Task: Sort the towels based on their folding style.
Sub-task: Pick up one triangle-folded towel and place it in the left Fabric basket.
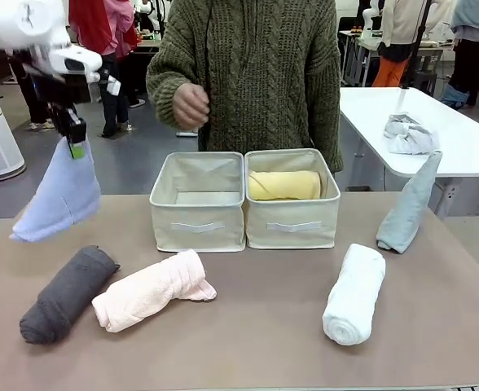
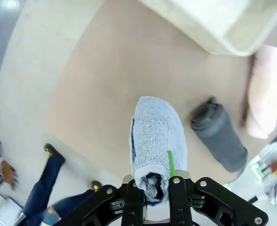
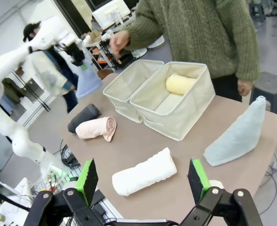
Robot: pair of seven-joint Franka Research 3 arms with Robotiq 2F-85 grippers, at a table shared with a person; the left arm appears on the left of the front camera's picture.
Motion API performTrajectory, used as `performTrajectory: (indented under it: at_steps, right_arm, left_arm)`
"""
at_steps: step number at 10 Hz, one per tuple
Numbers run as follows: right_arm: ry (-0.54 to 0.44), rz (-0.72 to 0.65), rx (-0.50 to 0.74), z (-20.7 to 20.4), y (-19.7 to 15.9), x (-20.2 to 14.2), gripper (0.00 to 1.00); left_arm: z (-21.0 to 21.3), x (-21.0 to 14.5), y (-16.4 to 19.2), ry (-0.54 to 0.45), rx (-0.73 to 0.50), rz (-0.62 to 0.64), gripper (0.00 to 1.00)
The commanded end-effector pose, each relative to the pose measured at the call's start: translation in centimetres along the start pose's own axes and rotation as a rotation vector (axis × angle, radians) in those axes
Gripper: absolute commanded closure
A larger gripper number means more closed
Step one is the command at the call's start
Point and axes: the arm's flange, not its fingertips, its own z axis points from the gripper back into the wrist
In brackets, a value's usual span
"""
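Front view: your left gripper (image 1: 76, 148) pinches just the tip of the lavender-blue cone (image 1: 60, 199) — a swing could slip it. Right gripper (image 3: 143, 181) gapes wide, empty.

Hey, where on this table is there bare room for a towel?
Widest patch: front middle of the table, between the pink roll and the white roll. Also bare: the far left corner beside the left bin, under the lavender-blue cone in the left gripper. Crowded: front left, where the dark grey roll lies close beside the pink one.
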Motion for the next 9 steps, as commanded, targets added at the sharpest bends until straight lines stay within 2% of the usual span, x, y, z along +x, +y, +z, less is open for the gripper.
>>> performTrajectory:
  at_steps: [1,2,3,4,5,6,7,9]
  right_arm:
    - [-0.019,0.019,0.013,0.0,-0.2,0.1,0.00]
    - [-0.019,0.019,0.013,0.0,-0.2,0.1,0.00]
    - [-0.019,0.019,0.013,0.0,-0.2,0.1,0.00]
    - [-0.019,0.019,0.013,0.0,-0.2,0.1,0.00]
    - [-0.019,0.019,0.013,0.0,-0.2,0.1,0.00]
    - [-0.019,0.019,0.013,0.0,-0.2,0.1,0.00]
    - [-0.019,0.019,0.013,0.0,-0.2,0.1,0.00]
    - [-0.019,0.019,0.013,0.0,-0.2,0.1,0.00]
  left_arm:
    - [2.5,-2.2,-3.1,-0.031,0.019,-0.076,1.00]
    - [3.1,-4.8,-2.6,0.011,0.003,-0.078,1.00]
    - [3.3,-10.9,-1.0,0.086,-0.013,-0.095,1.00]
    - [2.2,-18.5,-0.4,0.094,-0.007,-0.105,1.00]
    - [0.4,-24.9,-0.6,0.033,0.012,-0.021,1.00]
    - [-1.5,-29.7,-0.9,-0.057,0.003,0.075,1.00]
    - [-2.4,-31.8,-0.8,-0.102,-0.019,0.136,1.00]
    - [-2.7,-33.3,-0.7,-0.137,-0.025,0.207,1.00]
